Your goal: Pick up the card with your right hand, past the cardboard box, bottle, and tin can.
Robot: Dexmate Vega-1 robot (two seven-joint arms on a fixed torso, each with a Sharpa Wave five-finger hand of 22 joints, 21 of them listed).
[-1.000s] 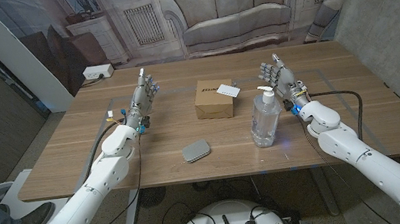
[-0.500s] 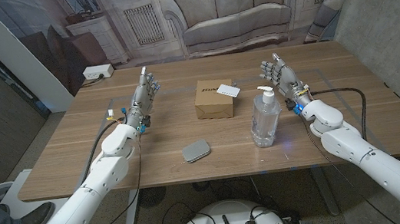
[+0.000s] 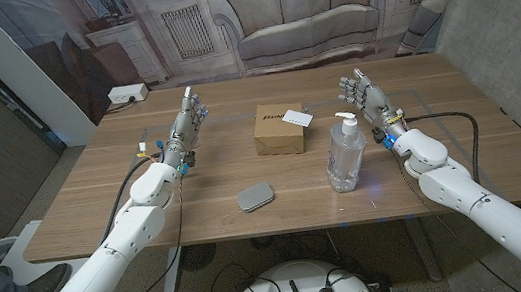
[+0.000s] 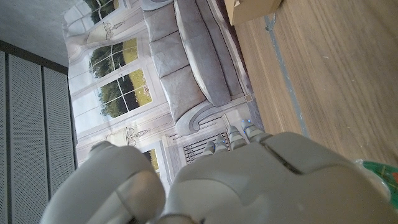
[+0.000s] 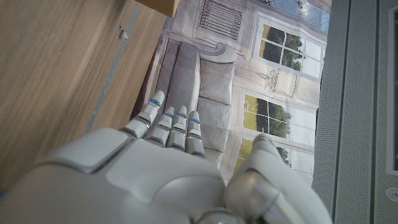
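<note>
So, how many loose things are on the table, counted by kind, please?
cardboard box: 1
card, lying on top of the box: 1
bottle, clear with a pump: 1
tin can, flat and grey: 1
Total: 4

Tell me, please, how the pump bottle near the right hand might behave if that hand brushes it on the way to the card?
The clear pump bottle stands tall on a narrow base, so a nudge high up would probably tip it. It looks largely full, so likely heavy enough to resist a light touch. Its smooth plastic probably slides on the table. The right hand hovers beside it, open.
</note>
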